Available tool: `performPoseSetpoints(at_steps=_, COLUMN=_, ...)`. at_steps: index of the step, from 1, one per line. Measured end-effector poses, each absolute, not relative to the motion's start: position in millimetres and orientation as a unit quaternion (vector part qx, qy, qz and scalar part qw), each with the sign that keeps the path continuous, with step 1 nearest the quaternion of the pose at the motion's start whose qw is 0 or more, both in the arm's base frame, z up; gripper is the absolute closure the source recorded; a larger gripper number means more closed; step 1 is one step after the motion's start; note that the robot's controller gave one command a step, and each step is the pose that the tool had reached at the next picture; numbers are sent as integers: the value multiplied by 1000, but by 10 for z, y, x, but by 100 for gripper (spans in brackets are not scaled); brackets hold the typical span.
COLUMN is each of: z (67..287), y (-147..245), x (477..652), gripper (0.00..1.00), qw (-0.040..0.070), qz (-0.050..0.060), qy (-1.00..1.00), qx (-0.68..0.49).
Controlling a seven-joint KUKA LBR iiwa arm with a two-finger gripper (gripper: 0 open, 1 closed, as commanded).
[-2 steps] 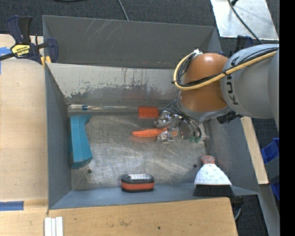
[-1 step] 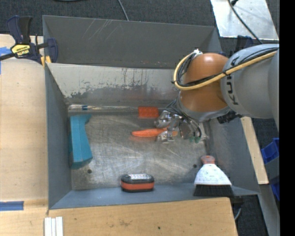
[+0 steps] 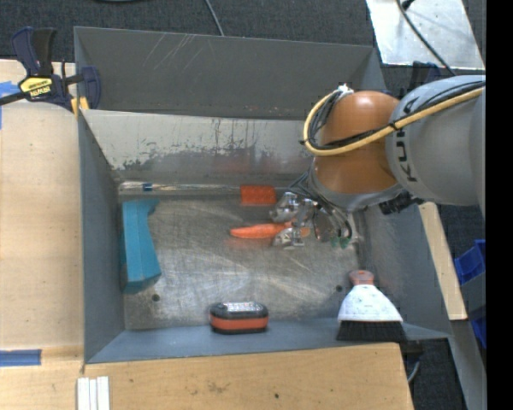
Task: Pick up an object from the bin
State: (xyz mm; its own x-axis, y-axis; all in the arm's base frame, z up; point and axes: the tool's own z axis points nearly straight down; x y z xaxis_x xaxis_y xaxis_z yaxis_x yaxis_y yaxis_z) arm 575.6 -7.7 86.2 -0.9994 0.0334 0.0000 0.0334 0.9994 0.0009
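The grey metal bin (image 3: pixel 207 273) has a scratched, worn floor, and a few loose things lie on it, well apart from each other. The robot arm comes in from the right; its rounded orange wrist cover (image 3: pixel 359 148), with a yellow cable (image 3: pixel 323 114) looped around it, hangs over the right part of the bin. Below this cover the metal gripper (image 3: pixel 289 222) is low, near the floor, a little right of the middle of the bin. A long orange tapered thing, shaped like a carrot (image 3: pixel 255 232), lies flat just to the left of the gripper, and its right end reaches up to the gripper's metal parts. Whether the gripper is opened or closed, and whether it has hold of this orange thing, I cannot tell, because the parts there run together. Just behind, against the back wall, lies a small orange-red rectangular block (image 3: pixel 256 196). At the left side a light blue plastic piece with a bent, handle-like shape (image 3: pixel 139 244) lies along the wall. Near the front wall there is a flat oval thing, black with an orange band (image 3: pixel 238 317). In the front right corner stands a small white brush with black bristles (image 3: pixel 369 307).
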Motion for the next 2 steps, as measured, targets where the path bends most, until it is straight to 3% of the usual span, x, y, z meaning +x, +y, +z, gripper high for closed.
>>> performPoseSetpoints(at_steps=2, z=1155, y=-80, x=5774, gripper=100, qw=3, qz=0, qy=1000, qx=17)
